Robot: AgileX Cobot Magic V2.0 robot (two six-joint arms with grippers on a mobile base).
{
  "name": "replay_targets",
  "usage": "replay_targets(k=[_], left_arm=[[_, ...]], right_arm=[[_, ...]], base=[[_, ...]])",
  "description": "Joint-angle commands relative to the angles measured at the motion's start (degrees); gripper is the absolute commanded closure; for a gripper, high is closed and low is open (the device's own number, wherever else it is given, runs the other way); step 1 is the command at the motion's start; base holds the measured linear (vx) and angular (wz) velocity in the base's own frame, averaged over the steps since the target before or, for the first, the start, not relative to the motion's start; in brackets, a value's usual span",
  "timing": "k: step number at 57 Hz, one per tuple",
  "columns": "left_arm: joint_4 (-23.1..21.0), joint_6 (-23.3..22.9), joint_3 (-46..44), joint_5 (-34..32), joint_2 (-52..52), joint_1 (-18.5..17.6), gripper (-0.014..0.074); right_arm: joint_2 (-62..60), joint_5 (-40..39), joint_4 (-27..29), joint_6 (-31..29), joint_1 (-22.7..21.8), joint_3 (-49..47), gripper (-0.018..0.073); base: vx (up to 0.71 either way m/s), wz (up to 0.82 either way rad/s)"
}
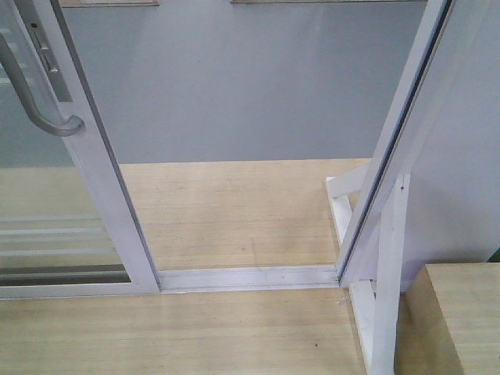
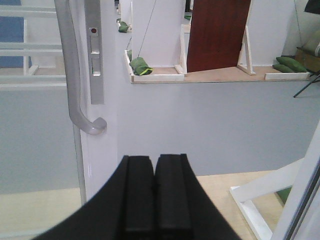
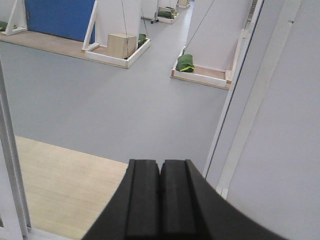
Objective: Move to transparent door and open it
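Note:
The transparent door (image 1: 103, 183) stands at the left of the front view. It is a white-framed glass panel with thin white bars low across it. Its curved grey handle (image 1: 30, 100) is on the stile, under a lock plate. A gap shows between that stile and the white jamb (image 1: 398, 133) at the right, with the floor track (image 1: 250, 277) bare between them. In the left wrist view my left gripper (image 2: 154, 165) is shut and holds nothing, just right of and below the handle (image 2: 70, 75), apart from it. My right gripper (image 3: 160, 167) is also shut and holds nothing, facing the gap.
A slanted white brace post (image 1: 388, 273) and a wooden box (image 1: 457, 320) stand at the right. Beyond the wooden floor lies grey floor, with a brown panel (image 2: 217, 35), green sandbags (image 2: 140, 65), a blue panel (image 3: 60, 17) and a cardboard box (image 3: 122, 45).

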Motion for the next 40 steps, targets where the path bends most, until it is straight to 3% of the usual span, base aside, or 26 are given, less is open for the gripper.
replay_targets(k=[1,31,35,40], left_arm=[[-0.1,-0.2,-1.7,-3.0,0.6,-0.4,0.0602],[-0.2,-0.2,-1.7,-3.0,0.6,-0.4,0.0602],[-3.9,0.1,-1.7,-3.0,0.6,-0.4,0.0602],[-8.8,9.5,-1.4,-2.9,0.6,-0.2,0.0602]], right_arm=[[0.7,-3.6,0.8,0.2,-0.1,-1.6,0.0561],[0.7,-3.7,0.8,0.2,-0.2,-1.6,0.0561],[0.7,-3.7,0.8,0.2,-0.2,-1.6,0.0561],[0.7,-3.7,0.8,0.2,-0.2,-1.6,0.0561]], base=[[0.0,0.0],[0.0,0.0],[0.0,0.0],[0.0,0.0]])
